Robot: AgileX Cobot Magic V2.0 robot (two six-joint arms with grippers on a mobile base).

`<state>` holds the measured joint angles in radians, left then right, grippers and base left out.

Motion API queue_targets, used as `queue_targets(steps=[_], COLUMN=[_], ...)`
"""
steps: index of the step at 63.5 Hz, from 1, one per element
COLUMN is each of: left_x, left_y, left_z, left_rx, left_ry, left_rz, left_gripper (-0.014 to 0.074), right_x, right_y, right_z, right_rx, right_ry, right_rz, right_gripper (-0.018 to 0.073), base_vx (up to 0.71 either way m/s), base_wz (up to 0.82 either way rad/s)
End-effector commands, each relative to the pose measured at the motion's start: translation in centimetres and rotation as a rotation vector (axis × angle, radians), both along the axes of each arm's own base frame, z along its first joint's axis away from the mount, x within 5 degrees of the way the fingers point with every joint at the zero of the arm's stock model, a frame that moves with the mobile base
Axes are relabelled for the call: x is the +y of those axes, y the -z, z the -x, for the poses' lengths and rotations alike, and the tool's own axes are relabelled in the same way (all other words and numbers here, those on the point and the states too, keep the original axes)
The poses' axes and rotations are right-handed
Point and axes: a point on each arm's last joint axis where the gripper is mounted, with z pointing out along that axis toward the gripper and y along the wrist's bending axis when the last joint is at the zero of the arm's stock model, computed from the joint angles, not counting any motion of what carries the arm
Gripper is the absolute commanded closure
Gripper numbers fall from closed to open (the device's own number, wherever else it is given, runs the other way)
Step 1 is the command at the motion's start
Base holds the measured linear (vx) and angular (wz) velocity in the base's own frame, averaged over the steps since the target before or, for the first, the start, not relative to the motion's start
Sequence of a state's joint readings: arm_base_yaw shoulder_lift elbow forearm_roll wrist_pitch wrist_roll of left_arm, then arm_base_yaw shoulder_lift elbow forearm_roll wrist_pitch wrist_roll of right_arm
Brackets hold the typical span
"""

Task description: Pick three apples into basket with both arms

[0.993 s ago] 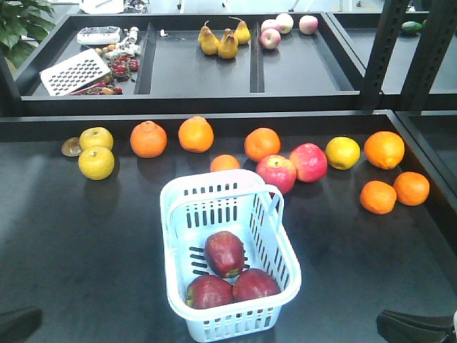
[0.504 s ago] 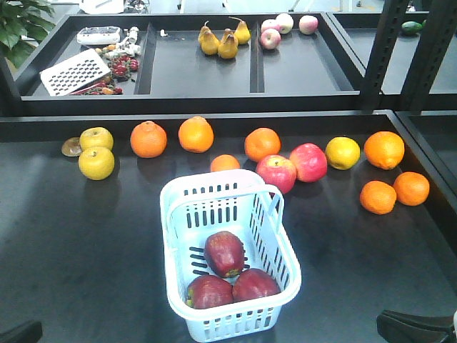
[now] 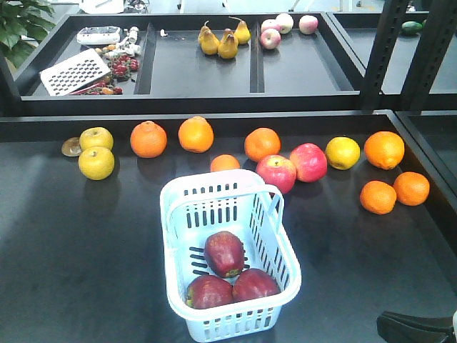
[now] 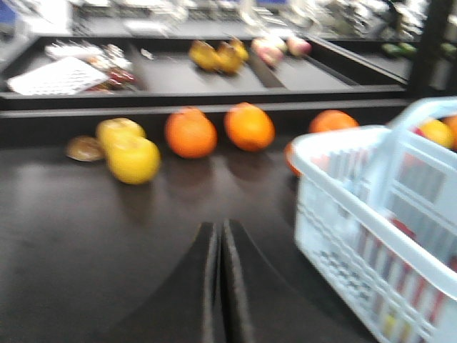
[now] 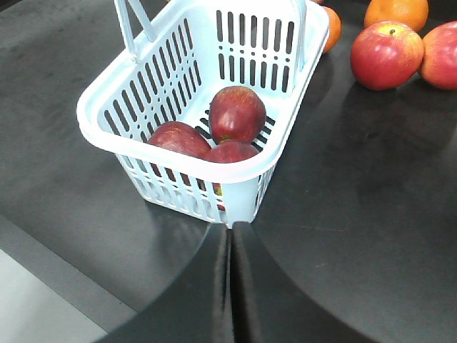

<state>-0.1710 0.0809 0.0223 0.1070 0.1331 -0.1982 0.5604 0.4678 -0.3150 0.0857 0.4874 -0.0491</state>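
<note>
Apples in basket on dark tabletop.

3 apples – 1 basket

- The basket looks like smooth, slightly glossy slotted plastic.
- The apples have waxy, shiny skin.
- The table is matt dark.

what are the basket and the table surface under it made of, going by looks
The basket looks like moulded plastic, pale blue-white and slightly glossy: thin walls with evenly cut slots and a rounded rim. The table is harder to call: a dark, matte sheet with soft, dull reflections, possibly a laminate or rubbery mat.
</note>
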Motion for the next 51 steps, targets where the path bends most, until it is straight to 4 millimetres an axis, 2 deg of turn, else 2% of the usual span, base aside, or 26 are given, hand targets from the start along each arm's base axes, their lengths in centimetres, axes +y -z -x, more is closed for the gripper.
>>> queue_targets(steps=[1, 21, 51], left_x=[0.4, 1.3, 1.4], left_y=[-0.2, -0.3, -0.8], left_z=[0.3, 0.7, 0.7], left_rx=[-0.064, -0.103, -0.148], left_ry=[-0.06, -0.217, -0.24], left_rz=[-0.005, -0.002, 0.008], left_gripper=[0.0603, 0.0603, 0.0603], right_x=[0.1, 0.1, 0.1], right_y=[-1.4, -1.4, -1.3], right_z=[-0.4, -0.4, -0.3], right_rx=[-0.082, -0.079, -0.07], right_ry=[0.005, 0.004, 0.004], right_rz=[-0.037, -0.034, -0.029], right_gripper=[0.0564, 0.0564, 0.0564], base_vx=[0.0, 0.0, 0.0], base_wz=[0.0, 0.0, 0.0])
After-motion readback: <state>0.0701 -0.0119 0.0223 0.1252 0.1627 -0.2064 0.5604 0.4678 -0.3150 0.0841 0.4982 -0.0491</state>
